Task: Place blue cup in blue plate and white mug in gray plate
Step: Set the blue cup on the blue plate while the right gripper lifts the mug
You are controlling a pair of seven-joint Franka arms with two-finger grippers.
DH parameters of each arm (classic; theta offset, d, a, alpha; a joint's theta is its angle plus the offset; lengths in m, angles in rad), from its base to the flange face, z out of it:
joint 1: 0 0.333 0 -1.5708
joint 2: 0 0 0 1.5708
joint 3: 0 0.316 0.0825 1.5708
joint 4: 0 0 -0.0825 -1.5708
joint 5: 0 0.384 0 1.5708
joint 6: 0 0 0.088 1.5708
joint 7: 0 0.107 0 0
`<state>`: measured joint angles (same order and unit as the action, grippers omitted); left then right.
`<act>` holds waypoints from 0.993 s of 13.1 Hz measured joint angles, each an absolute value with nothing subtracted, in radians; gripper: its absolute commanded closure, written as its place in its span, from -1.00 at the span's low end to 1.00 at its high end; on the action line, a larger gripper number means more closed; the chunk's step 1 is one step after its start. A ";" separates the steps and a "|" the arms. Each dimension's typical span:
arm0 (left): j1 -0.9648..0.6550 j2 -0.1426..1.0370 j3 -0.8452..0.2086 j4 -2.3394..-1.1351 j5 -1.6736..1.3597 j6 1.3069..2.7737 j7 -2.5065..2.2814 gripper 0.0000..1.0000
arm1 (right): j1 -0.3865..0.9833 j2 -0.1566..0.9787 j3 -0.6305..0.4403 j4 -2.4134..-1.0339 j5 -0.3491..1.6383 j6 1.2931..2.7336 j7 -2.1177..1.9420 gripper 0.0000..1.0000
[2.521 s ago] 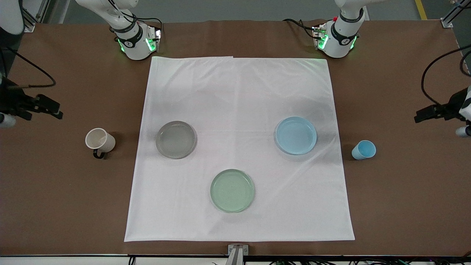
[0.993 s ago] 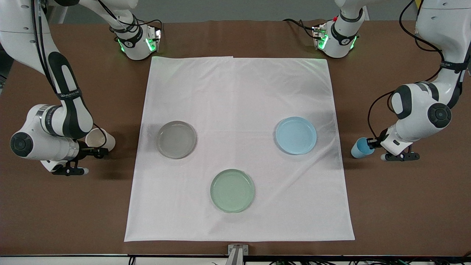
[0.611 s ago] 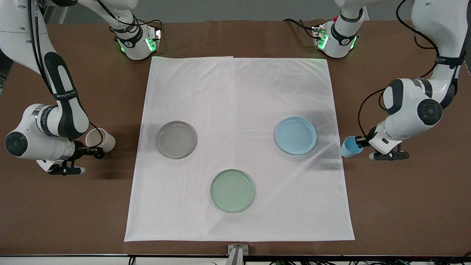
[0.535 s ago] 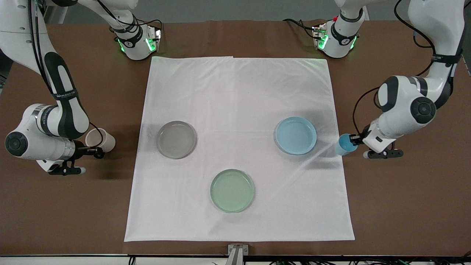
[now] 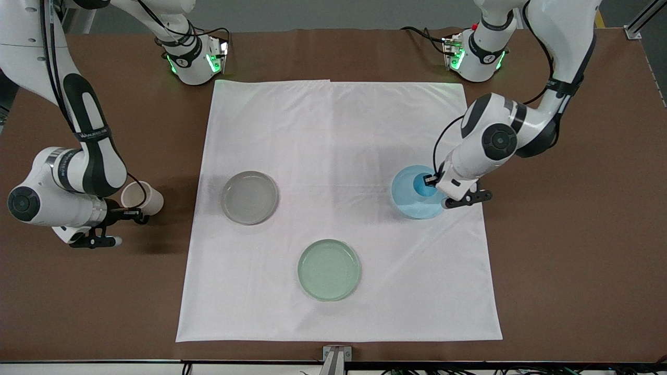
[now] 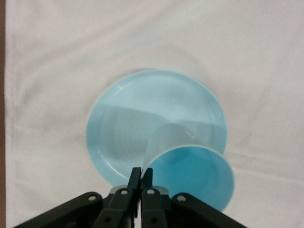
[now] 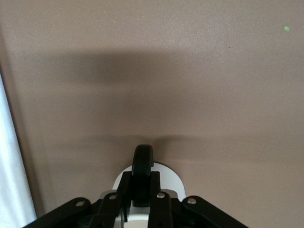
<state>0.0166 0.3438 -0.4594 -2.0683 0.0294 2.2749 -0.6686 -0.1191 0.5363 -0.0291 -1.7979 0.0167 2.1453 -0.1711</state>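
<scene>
Two arms, one bench, five pieces of tableware, listed largest to smallest.

Bench point(image 5: 573, 260): brown top, carrying a white cloth point(image 5: 338, 135) on which all three plates lie.

Left arm: reaches over the cloth; left gripper point(image 5: 430, 181) is over the blue plate, fingers point(image 6: 141, 176) closed on the rim wall of the blue cup. Half a second ago it hung over the cloth's edge at the left arm's end.

Right arm: low over bare bench at the right arm's end; right gripper point(image 5: 136, 213) sits at the white mug's handle, fingers point(image 7: 124, 190) closing on that dark loop. It has come down to the mug since the earliest frame; no lift shows.

Blue plate point(image 5: 404, 200): on the cloth toward the left arm's end; unmoved.

Gray plate point(image 5: 249, 197): on the cloth toward the right arm's end, holding nothing; unmoved.

Green plate point(image 5: 329, 269): nearest the front camera; no part in the task.

White mug point(image 5: 141, 197): on bare bench just off the cloth, well apart from the gray plate. Judged stiff, glazed and moderately heavy; the handle is the small, sure hold, though the mug may swing from it.

Blue cup point(image 6: 190, 161): held tilted over the blue plate; whether its base touches the plate cannot be told. Judged light, thin-walled and smooth; a one-wall rim pinch suits it, but it could pivot or slip. Earlier it stood on bare bench.
</scene>
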 measured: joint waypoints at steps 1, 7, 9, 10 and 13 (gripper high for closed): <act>0.001 0.363 -0.459 -2.068 0.029 2.276 -0.686 0.83 | -0.119 0.536 -0.028 -1.798 0.017 2.145 -0.171 0.92; 0.003 0.395 -0.454 -2.054 0.030 2.273 -0.702 -1.00 | -0.073 0.500 -0.017 -1.722 0.017 2.011 -0.168 0.94; 0.014 0.379 -0.446 -1.984 0.030 2.200 -0.703 -1.00 | -0.003 0.444 -0.012 -1.685 0.018 1.918 -0.078 0.94; 0.031 0.365 -0.439 -1.915 0.032 2.120 -0.703 -1.00 | 0.049 0.419 -0.009 -1.683 0.019 1.898 0.007 0.94; 0.142 0.328 -0.430 -1.647 0.061 1.872 -0.632 -1.00 | 0.238 0.401 -0.002 -1.687 0.022 1.887 0.279 0.94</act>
